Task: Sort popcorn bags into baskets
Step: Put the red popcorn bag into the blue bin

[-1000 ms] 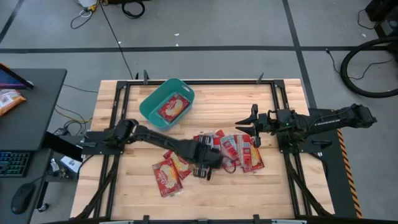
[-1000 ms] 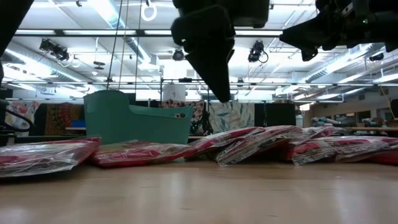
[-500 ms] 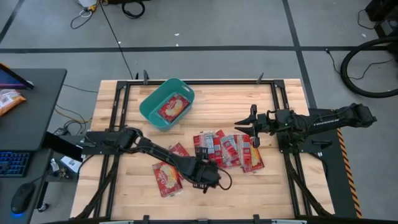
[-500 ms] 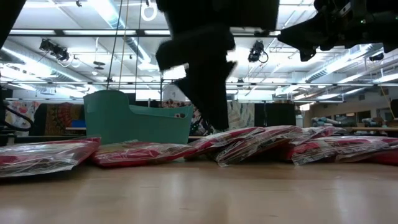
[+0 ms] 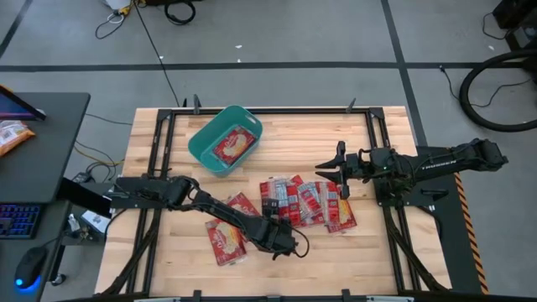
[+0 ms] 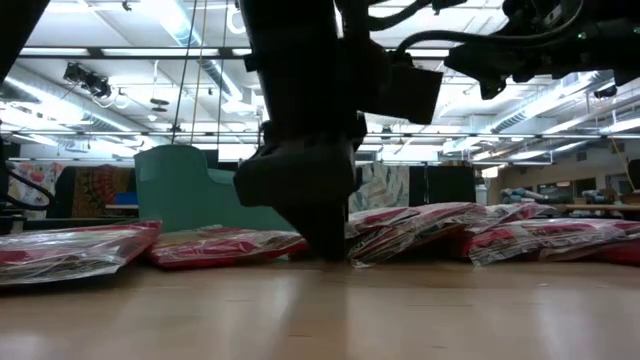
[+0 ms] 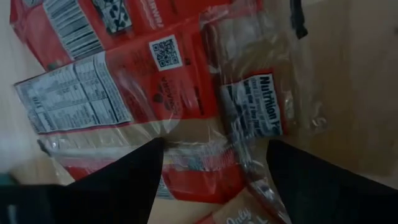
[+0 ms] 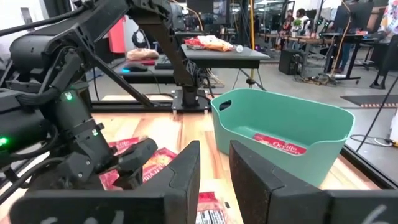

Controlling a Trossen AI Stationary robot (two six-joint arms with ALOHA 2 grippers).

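Barely begun, judging by the count: one red popcorn packet (image 5: 232,144) lying inside the teal basket (image 5: 201,137), its long axis running along the tub's own length, toward the table's far right corner; basket itself set at the far left of the wooden table (image 5: 377,252), tilted diagonally

Left to do: the main cluster of popcorn bags (image 5: 309,202) spread flat near the table's middle, overlapping, most with long axes running roughly near-to-far, and a smaller group (image 5: 224,237) to the left of it, nearer the front edge, angled a little off that line. Roughly six to eight packets outside the tub, exact number hard to fix because of overlap

Left gripper (image 5: 281,241) down at table level at the near edge of the main cluster, fingers spread apart in the left wrist view (image 7: 130,177), straddling the clear-sealed end of a packet (image 7: 186,81) printed side down, nutrition panel showing; nothing clamped yet, so probably a pick about to be made

Right gripper (image 5: 334,172) waiting above the far right edge of the cluster, pointing toward the basket; fingers (image 8: 180,180) parted slightly, holding nothing
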